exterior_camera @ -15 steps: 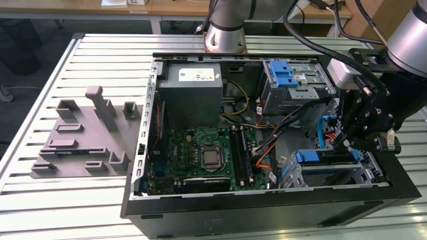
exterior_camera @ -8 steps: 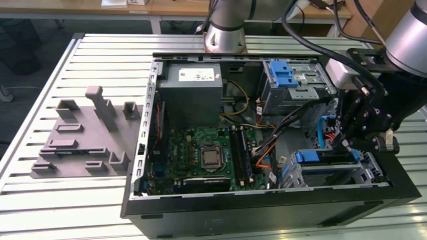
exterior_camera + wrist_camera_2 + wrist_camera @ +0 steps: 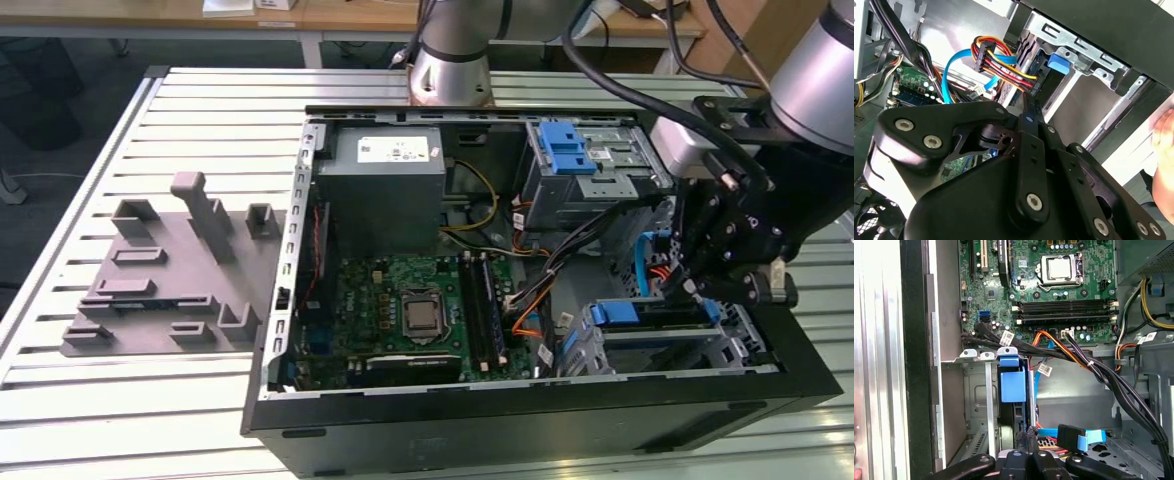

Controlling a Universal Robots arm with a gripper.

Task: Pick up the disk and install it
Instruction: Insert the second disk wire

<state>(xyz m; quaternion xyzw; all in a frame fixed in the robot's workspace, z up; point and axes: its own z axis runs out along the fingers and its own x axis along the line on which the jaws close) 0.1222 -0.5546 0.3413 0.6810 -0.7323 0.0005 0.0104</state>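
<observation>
Black linkage plates of the gripper (image 3: 1026,107) fill the foreground in the second wrist view, and its two fingers come together to a narrow point with no gap visible between them. In the first wrist view the fingertips (image 3: 1026,436) also stand pressed together, just above the edge of the disk (image 3: 1013,385) in its blue carrier. I cannot tell if they pinch some part of it.

Going from the exterior view's left: a gray fixture block (image 3: 167,270) lies on the slatted metal table (image 3: 80,220), beside the open computer case (image 3: 534,415). Inside the case the silver power supply (image 3: 380,160) sits near the far wall, and the green motherboard (image 3: 400,310) lies below it. Further to the right an upper drive cage (image 3: 587,165) holds blue clips. At the exterior view's right, the gripper (image 3: 694,290) hangs over the lower drive bay (image 3: 667,345), where the disk (image 3: 654,315) stands in its slot. A bundle of colored cables (image 3: 999,62) and a blue data cable (image 3: 949,75) run near the bay. A person's hand (image 3: 1164,160) shows at the edge of the second wrist view.
</observation>
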